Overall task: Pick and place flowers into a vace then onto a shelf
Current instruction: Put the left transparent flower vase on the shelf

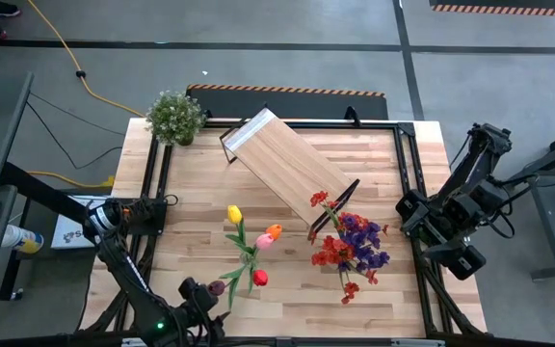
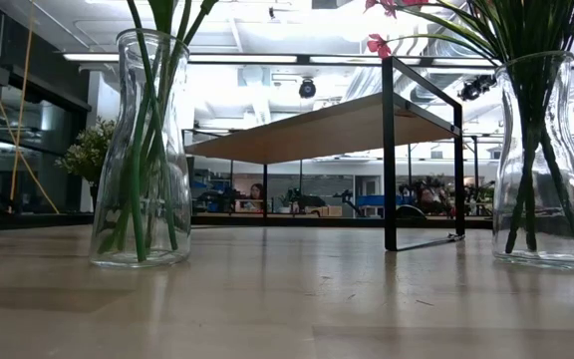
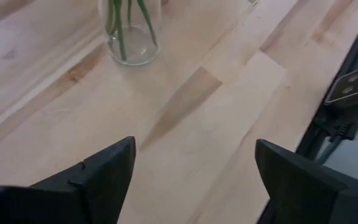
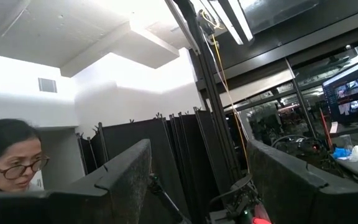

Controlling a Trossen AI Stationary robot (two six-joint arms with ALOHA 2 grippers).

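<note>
My left hand [image 3: 194, 180] is low near the front edge of the surface [image 1: 297, 289], its fingers wide apart and holding nothing. My right hand [image 4: 197, 186] is high above the right side of the surface, also spread open and empty, and it looks into the room, where a person [image 4: 5, 155] shows. The tulips [image 1: 249, 246] stand in a glass vase [image 2: 145, 150] in front of my left hand. The red and purple sprays [image 1: 355, 246] stand in a second vase [image 2: 546, 160], just beside the shelf [image 1: 287, 164], which lies diagonally across the middle. A plant [image 1: 174, 116] stands at the back left corner.
</note>
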